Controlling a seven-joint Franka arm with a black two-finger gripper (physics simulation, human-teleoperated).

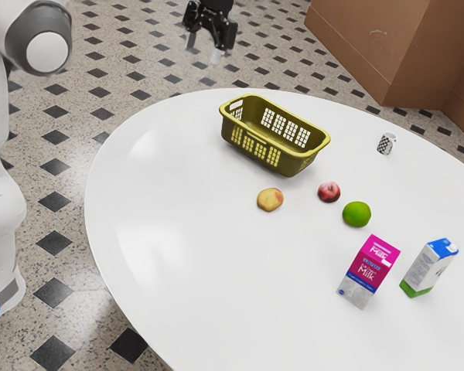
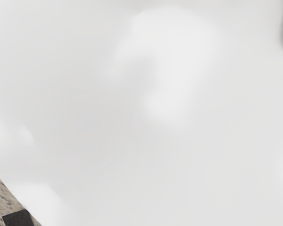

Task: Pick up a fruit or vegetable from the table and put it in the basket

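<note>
The jaws hang apart, nothing between them. On the tabletop [image 1: 185, 270], the yellow-red fruit [image 1: 270, 199], red fruit [image 1: 329, 192] and green fruit [image 1: 356, 214] (loosely strung out) lie outside the basket [image 1: 248, 141], which rests near the exterior view's far edge of the tabletop.

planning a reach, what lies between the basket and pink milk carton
A red fruit, nearer the basket, and a green fruit, nearer the carton; the exterior view shows both.
</note>
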